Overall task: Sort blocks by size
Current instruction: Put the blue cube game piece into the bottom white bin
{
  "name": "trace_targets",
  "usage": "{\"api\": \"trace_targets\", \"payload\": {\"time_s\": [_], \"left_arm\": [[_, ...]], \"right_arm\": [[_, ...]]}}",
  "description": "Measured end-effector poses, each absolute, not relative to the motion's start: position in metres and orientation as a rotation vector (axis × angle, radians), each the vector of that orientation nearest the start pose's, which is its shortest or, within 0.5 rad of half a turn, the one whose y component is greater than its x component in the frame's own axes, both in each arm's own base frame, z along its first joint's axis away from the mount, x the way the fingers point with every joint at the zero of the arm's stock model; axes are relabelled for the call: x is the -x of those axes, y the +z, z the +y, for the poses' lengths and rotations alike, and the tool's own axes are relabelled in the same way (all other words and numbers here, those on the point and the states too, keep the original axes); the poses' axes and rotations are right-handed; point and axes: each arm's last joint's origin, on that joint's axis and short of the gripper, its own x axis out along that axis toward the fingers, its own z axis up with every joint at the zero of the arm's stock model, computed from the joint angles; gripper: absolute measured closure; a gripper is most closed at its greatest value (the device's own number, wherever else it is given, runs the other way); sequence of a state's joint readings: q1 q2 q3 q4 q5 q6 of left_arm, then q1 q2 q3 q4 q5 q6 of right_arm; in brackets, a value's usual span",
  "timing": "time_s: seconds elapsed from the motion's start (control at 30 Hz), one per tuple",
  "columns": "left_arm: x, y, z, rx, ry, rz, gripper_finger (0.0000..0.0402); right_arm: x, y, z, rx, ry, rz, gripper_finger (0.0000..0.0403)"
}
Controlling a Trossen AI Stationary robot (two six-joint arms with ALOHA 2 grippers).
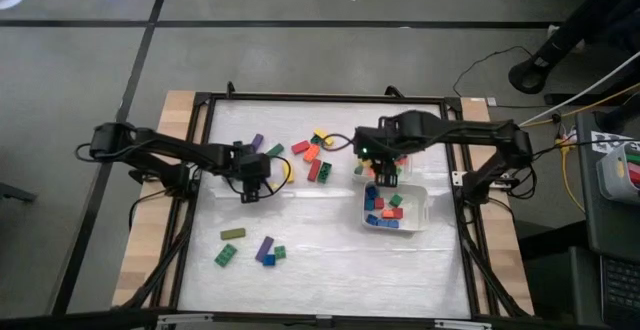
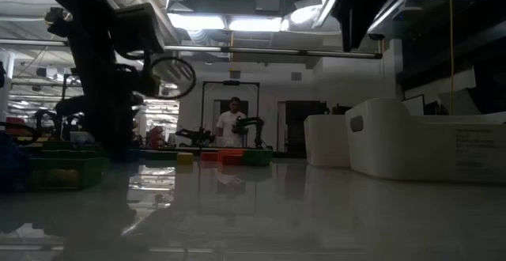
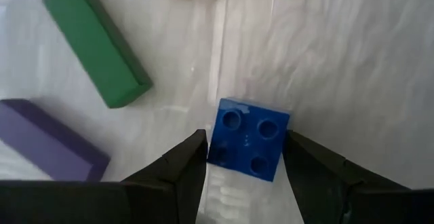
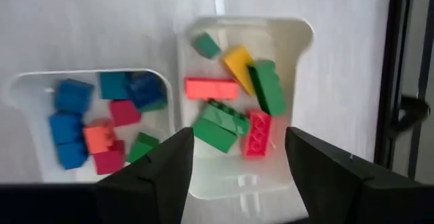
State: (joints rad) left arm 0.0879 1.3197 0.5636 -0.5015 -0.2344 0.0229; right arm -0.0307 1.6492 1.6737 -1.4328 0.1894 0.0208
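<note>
Grabbing next cube | left gripper (image 3: 244,157) jaws spread around small blue studded plastic brick (image 3: 247,139), not clenched yet | right gripper (image 4: 237,157) jaws released above white plastic tray (image 4: 298,37) of longer bricks | next up, probably squeeze and lift

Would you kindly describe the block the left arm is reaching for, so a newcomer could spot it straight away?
Start at the left gripper, over the middle-left of the white table. Between its open jaws sits a small blue block. Unlike the long green bar and purple bar beside it, it is short, square and shows round studs.
</note>
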Motion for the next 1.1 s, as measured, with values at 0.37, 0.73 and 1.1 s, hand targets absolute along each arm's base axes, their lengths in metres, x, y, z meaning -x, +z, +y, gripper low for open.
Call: {"api": "trace_targets", "payload": {"time_s": [0.37,0.73,1.1], "left_arm": [[-0.211,0.136,0.025,-0.008,0.342,1.22,0.0277],[-0.271,0.179,0.006,0.25,0.166,0.468,0.0282],[-0.367,0.183,-0.032,0.15,0.004,0.132,0.0282]], "right_arm": [[-0.303,0.343,0.052,0.156,-0.09,1.259,0.0171],[-0.291,0.345,0.097,0.272,-0.248,1.157,0.0171],[-0.285,0.345,0.109,0.315,-0.267,1.129,0.0171]]}}
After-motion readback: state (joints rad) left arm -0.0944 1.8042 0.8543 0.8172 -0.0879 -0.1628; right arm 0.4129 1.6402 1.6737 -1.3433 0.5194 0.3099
